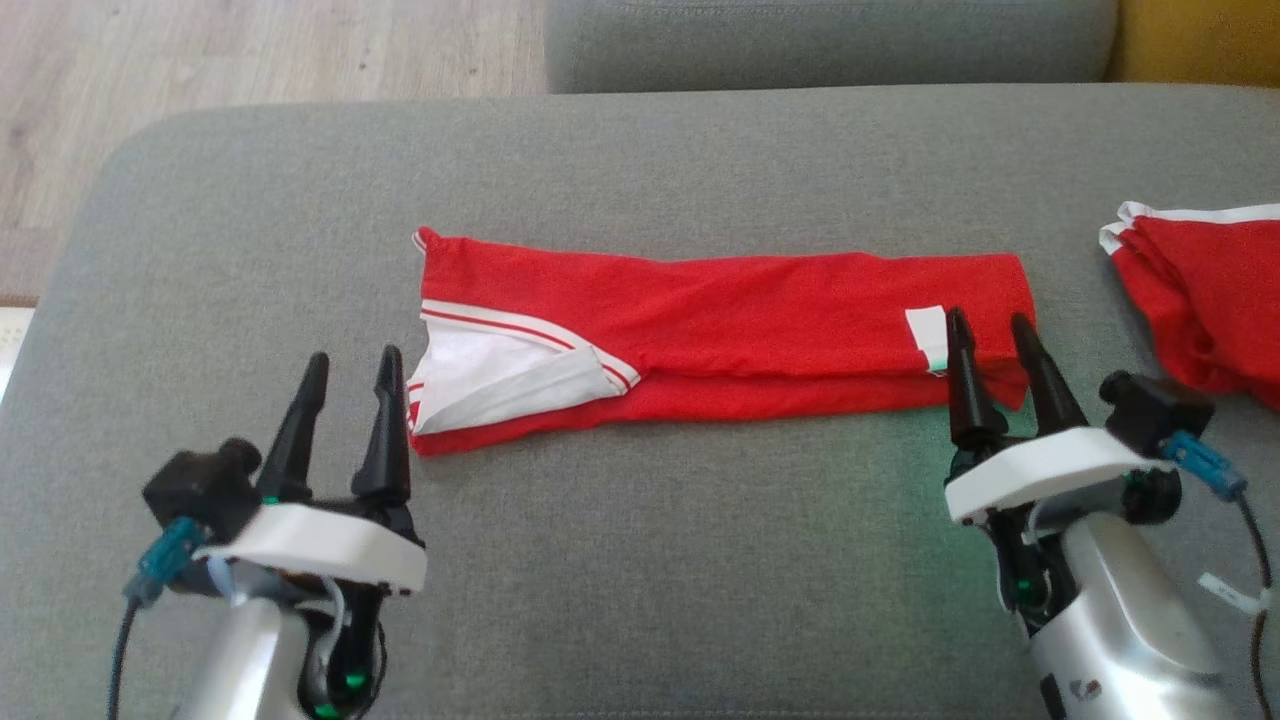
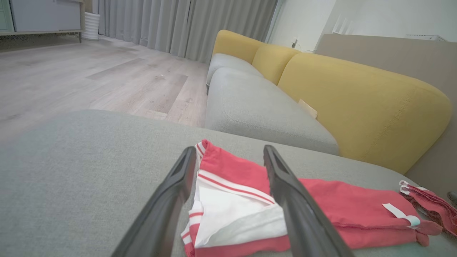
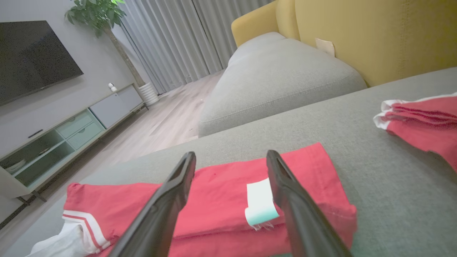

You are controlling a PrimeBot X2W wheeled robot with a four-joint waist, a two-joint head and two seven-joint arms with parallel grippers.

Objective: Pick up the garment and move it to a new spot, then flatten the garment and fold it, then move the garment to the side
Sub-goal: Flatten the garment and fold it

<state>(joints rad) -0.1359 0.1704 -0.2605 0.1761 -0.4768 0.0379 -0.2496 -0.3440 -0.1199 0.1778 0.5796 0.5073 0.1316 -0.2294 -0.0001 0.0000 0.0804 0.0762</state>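
A red garment (image 1: 740, 320) with white trim lies folded into a long strip across the grey cushion (image 1: 640, 560). A white panel shows at its left end and a white label (image 1: 927, 338) near its right end. My left gripper (image 1: 352, 368) stands open just left of the garment's left end, which lies ahead between its fingers in the left wrist view (image 2: 232, 200). At the right end my right gripper (image 1: 990, 325) is open, and its fingertips overlap the edge by the label (image 3: 260, 203). Neither holds anything.
A second red and white garment (image 1: 1210, 290) lies bunched at the cushion's right edge. Beyond the cushion are another grey seat (image 2: 257, 107), yellow backrests (image 2: 357, 103) and wooden floor (image 1: 250, 60). The cushion's left edge drops to the floor.
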